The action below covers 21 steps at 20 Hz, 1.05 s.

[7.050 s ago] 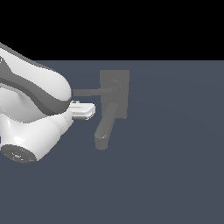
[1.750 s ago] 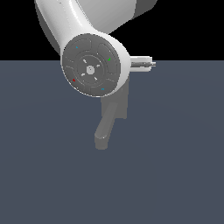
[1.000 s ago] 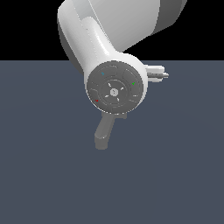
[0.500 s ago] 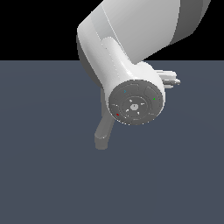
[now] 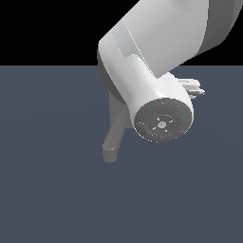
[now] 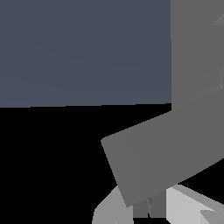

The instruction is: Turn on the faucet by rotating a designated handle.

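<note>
In the exterior view my white arm covers most of the grey faucet. Only its thick rounded spout (image 5: pixel 113 144) and a sliver of its back plate (image 5: pixel 115 110) show. A small part of my gripper (image 5: pixel 195 89) pokes out past the arm on the exterior view's right. In the wrist view the faucet's flat plate (image 6: pixel 197 52) fills one side. A slanted square-ended grey bar (image 6: pixel 162 155), seemingly the handle, lies right over my gripper (image 6: pixel 148 206). Pale fingers (image 6: pixel 109 212) flank its lower end. Their gap is hidden.
A plain dark blue-grey floor (image 5: pixel 52 190) surrounds the faucet, with black background above it. No other objects show.
The arm has swung steadily toward the exterior view's right and downward, its round joint now moving off the back plate. The spout has stayed put.
</note>
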{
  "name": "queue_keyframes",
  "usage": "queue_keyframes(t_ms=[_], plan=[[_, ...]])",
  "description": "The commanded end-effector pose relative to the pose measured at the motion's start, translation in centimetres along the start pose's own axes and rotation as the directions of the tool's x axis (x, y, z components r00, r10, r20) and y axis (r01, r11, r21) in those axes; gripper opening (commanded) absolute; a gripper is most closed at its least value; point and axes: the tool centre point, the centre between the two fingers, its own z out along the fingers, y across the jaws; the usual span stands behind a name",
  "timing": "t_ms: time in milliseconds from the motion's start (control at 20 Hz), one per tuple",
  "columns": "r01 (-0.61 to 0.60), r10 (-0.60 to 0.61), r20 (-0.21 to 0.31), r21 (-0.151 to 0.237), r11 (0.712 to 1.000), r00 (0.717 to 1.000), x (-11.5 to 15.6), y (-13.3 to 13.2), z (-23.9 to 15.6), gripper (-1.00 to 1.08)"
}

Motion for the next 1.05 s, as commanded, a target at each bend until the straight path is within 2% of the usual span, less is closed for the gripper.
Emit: queue_keyframes(t_ms=[0, 1000], plan=[[0.014, -0.015, -0.017, -0.025, 1.000, 1.000, 1.0, 0.3, 0.0, -1.00], [0.042, -0.044, -0.040, -0.052, 0.998, 0.998, 6.8, -1.7, -0.1, -1.00]])
